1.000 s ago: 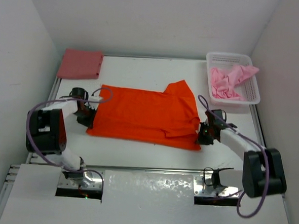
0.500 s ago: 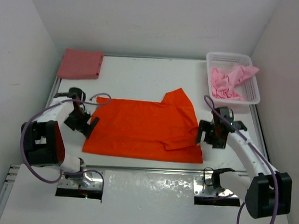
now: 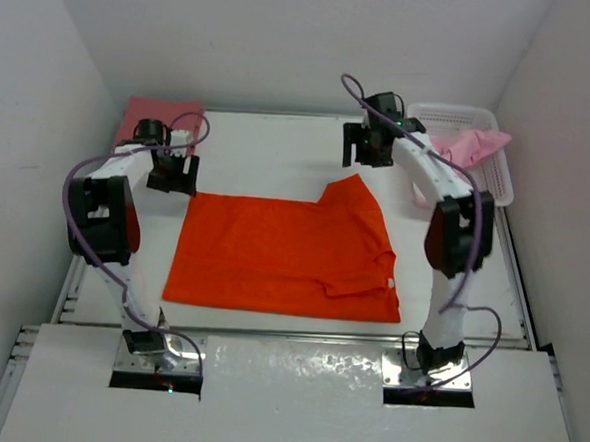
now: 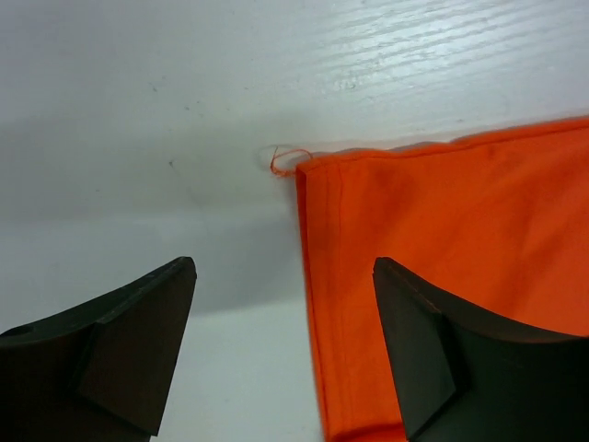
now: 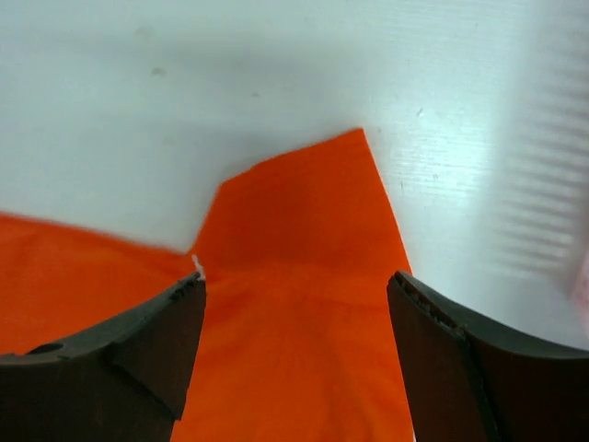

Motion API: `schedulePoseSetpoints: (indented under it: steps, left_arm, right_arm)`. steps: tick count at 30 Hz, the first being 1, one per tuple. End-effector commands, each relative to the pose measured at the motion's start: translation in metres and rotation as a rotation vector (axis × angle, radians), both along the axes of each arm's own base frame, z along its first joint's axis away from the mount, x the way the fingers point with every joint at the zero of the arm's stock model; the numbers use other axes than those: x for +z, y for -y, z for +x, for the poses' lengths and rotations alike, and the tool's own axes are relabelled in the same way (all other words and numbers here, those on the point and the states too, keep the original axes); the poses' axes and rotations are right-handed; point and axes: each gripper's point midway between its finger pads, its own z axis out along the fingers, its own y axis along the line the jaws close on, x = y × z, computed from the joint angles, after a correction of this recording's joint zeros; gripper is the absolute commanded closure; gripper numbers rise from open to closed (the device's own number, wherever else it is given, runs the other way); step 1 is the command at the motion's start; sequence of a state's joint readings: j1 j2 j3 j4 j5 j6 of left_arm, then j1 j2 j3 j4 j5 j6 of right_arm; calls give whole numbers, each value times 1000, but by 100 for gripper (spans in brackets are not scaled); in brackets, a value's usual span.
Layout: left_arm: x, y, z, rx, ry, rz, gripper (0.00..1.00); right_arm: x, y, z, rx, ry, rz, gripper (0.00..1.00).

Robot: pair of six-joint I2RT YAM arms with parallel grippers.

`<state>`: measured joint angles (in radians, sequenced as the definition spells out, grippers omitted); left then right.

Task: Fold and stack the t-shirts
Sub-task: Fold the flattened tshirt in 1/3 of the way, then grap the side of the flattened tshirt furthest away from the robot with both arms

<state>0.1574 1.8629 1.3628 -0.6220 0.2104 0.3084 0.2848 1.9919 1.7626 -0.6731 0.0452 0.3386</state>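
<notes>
Though both wrists' fingers [image 4: 120, 350] [image 5: 120, 359] gape empty by the orange t-shirt [image 3: 283, 255], only overhead shows the rose-red shirt [image 3: 141, 111] (folded).

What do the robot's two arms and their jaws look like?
Both the left arm and right arm have white links with black joint housings. A purple cable loops along each. The jaws are dark, blunt wedges.
</notes>
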Motion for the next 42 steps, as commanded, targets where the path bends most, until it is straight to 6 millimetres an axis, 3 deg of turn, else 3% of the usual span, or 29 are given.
schedulePoseSetpoints:
  steps: [1,4,7,12,15,19,21,22,25,27,28,30,32,33,34,35,37,38,39,42]
  left_arm:
    - [13,-3,33,118,115,-55,23]
    - [4,-1,43,117,128,-76,21]
    - [-12,4,45,112,97,-106,19]
    - [-45,17,32,106,14,-179,19]
    - [-59,20,26,100,-11,-191,23]
    - [-64,29,20,90,-33,-225,35]
    - [-68,30,21,81,-34,-222,45]
    - [-70,32,21,81,-38,-230,50]
    - [-71,44,17,49,-58,-292,77]
    - [-66,45,13,29,-55,-289,100]
    - [-58,44,14,22,-35,-282,100]
    - [-49,42,13,-14,-6,-266,100]
    - [-26,39,17,-69,67,-227,100]
    - [-20,39,15,-95,89,-211,100]
    - [-13,37,14,-120,113,-195,100]
    - [5,34,15,-183,176,-147,100]
    - [17,34,0,-242,194,-105,100]
    - [18,32,-6,-301,200,-71,100]
    - [11,34,-19,-328,173,-68,100]
    - [9,37,-47,-403,149,-55,100]
  right_arm:
    - [-64,16,21,-26,-154,-89,23]
    - [-101,21,42,-56,-178,-89,20]
    - [-119,21,52,-56,-180,-80,19]
    - [-162,12,33,-41,-257,-27,22]
    - [-169,8,23,-44,-264,8,27]
    - [-171,5,21,-40,-263,22,36]
    - [-171,4,24,-40,-255,31,45]
    - [-172,1,24,-35,-256,41,60]
    - [-174,-4,21,-37,-266,81,79]
    - [-163,-8,19,-29,-254,108,89]
    - [-166,-6,12,-32,-257,107,100]
    - [-151,-2,4,-34,-231,111,100]
    - [-134,2,3,-35,-182,119,100]
    - [-104,2,4,-28,-115,137,100]
    - [-105,4,-9,-23,-113,142,100]
    - [-96,4,-15,-13,-91,148,100]
    - [-72,7,-39,5,-41,169,100]
    - [-65,9,-48,11,-27,173,100]
    - [-57,13,-70,18,-18,178,100]
    - [-52,17,-99,25,4,196,100]
